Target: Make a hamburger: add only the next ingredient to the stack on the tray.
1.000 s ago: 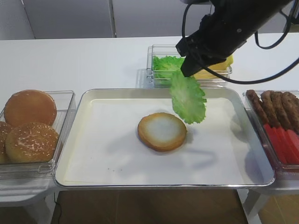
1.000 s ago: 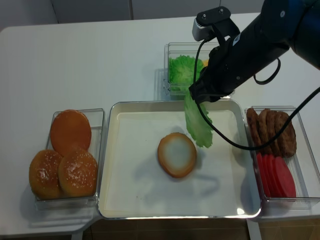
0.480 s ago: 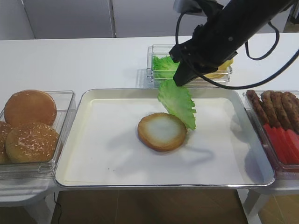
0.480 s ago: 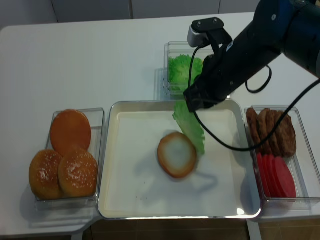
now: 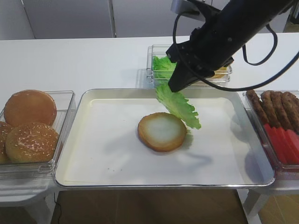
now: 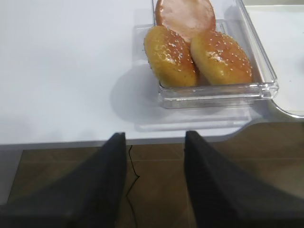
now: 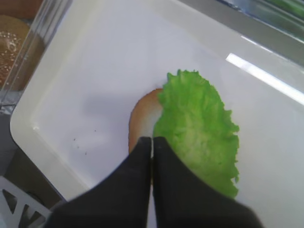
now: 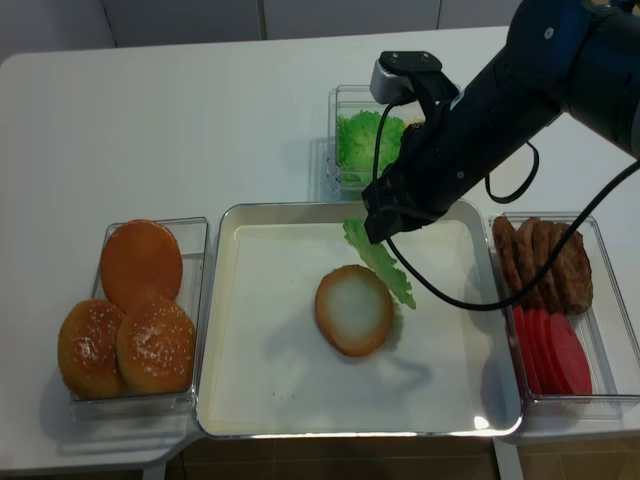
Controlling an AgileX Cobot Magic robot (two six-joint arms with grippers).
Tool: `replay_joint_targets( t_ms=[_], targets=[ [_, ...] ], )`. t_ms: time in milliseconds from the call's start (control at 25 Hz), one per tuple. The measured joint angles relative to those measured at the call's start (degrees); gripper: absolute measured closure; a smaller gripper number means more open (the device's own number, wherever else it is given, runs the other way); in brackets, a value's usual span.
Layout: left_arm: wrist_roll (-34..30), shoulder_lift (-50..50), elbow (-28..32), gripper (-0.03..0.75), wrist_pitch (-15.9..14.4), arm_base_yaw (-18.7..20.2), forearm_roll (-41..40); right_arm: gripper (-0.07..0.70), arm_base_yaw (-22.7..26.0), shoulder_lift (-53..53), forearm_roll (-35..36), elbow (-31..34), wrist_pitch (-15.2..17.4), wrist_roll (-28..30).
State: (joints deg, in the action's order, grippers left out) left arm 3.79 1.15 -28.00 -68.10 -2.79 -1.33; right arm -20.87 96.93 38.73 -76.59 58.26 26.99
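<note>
My right gripper (image 5: 172,87) (image 8: 372,232) (image 7: 152,140) is shut on the edge of the bright green lettuce leaf (image 5: 180,107) (image 8: 381,262) (image 7: 199,128). The leaf hangs slanted over the silver tray (image 5: 107,154) (image 8: 270,370), and its lower end reaches the right rim of the bun bottom (image 5: 161,132) (image 8: 352,310). In the right wrist view the leaf covers most of the bun bottom (image 7: 142,116). My left gripper (image 6: 154,135) is open and holds nothing. It hangs over the floor off the table's front edge.
A clear box of sesame bun tops (image 5: 30,126) (image 8: 140,310) (image 6: 204,52) stands left of the tray. A box with more lettuce and cheese (image 5: 163,65) (image 8: 362,140) sits behind the tray. Patties and tomato slices (image 5: 278,119) (image 8: 550,290) lie in the right box.
The right gripper has moved left and down with the lettuce. The leaf has gone from hanging steeply to lying flatter, with its lower end at the bun's right rim.
</note>
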Motion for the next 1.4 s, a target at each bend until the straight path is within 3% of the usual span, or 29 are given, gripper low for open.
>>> replay_joint_targets(
  t_ms=[840,1000,1160,1240,1400],
  targets=[
    [0.0,0.0,0.0,0.409,0.0,0.0,0.0,0.626,0.0,0.0,2.9,0.0,1.3,0.1],
    [0.0,0.0,0.0,0.410,0.0,0.0,0.0,0.468,0.0,0.0,2.3,-0.1,0.8,0.0],
    [0.0,0.0,0.0,0.412,0.0,0.0,0.0,0.189,0.0,-0.1,-4.1,-1.9,0.9,-3.5],
    [0.0,0.0,0.0,0.412,0.0,0.0,0.0,0.146,0.0,-0.9,-9.8,-2.4,0.9,-6.6],
    [0.0,0.0,0.0,0.412,0.0,0.0,0.0,0.144,1.1,-3.8,-20.9,-2.6,2.8,-12.8]
  ],
)
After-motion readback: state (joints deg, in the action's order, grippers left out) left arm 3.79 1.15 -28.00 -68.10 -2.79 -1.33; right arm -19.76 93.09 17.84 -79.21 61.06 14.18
